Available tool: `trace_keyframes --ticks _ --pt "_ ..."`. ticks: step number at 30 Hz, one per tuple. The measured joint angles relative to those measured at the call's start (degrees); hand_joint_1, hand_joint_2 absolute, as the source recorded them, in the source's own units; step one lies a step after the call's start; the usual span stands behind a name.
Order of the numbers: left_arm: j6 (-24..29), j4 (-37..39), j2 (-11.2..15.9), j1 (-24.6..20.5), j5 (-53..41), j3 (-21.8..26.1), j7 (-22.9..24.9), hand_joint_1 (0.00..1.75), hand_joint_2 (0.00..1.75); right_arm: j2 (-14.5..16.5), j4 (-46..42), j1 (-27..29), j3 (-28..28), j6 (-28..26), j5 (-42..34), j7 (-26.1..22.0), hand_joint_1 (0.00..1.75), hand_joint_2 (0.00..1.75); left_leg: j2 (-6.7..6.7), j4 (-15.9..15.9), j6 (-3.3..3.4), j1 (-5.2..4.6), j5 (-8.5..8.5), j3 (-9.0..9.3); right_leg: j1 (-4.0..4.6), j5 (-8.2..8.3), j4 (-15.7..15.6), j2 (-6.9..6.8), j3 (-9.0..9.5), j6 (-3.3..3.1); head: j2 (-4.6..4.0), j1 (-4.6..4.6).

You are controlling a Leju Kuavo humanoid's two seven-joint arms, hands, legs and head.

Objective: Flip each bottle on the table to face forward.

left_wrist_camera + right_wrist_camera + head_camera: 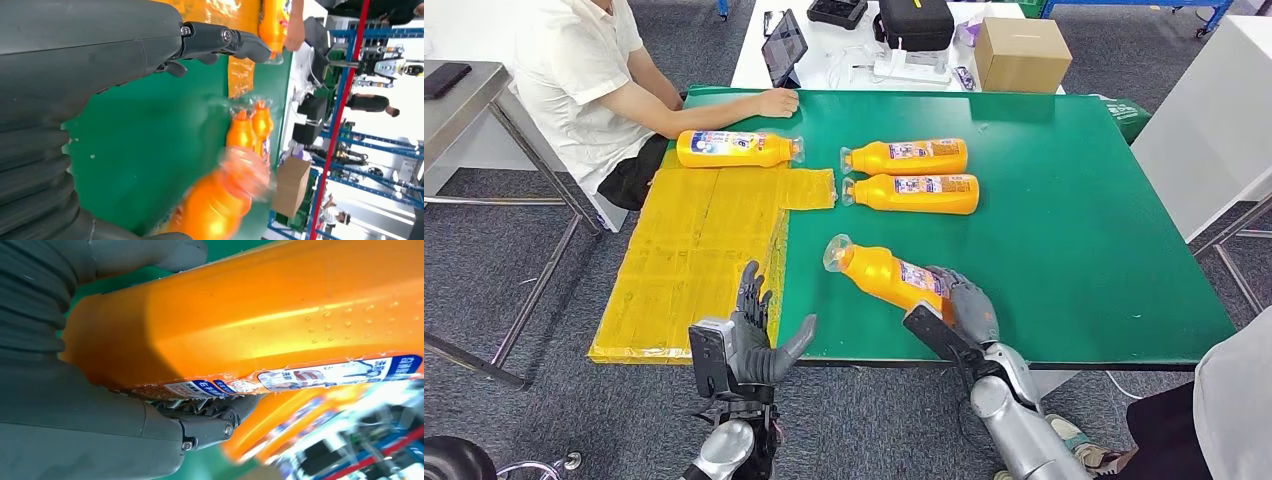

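Note:
My right hand grips the base end of an orange bottle near the front edge of the green table; its clear cap end points up and to the left. The right wrist view shows this bottle close up, with my fingers wrapped under its label. Two more orange bottles lie side by side in the middle, labels up. Another bottle lies at the far left. My left hand hovers open by the table's front left. The held bottle appears blurred in the left wrist view.
A yellow mat covers the table's left side and hangs over its edge. A person in a white shirt sits at the far left with a hand on the table. A cardboard box and a tablet stand behind.

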Motion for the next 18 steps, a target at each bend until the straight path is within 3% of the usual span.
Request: trace_keyframes --ticks 7,18 --pt "-4.82 -2.28 0.87 1.3 9.75 -1.01 4.83 0.0 1.75 5.65 -9.97 5.95 1.3 -3.43 -10.96 -7.79 1.75 1.75 -0.1 0.0 -0.05 0.0 0.07 -0.55 -0.02 0.0 0.04 -0.04 -0.45 0.0 0.0 0.0" --pt "-5.33 -8.51 2.54 2.32 12.16 -2.64 5.61 0.0 1.75 7.03 -16.7 8.15 4.05 -4.5 -13.47 -9.05 1.75 1.75 -0.12 0.0 -0.04 -0.03 0.06 -0.65 -0.06 -0.01 0.02 -0.05 -0.57 0.01 0.0 0.01"
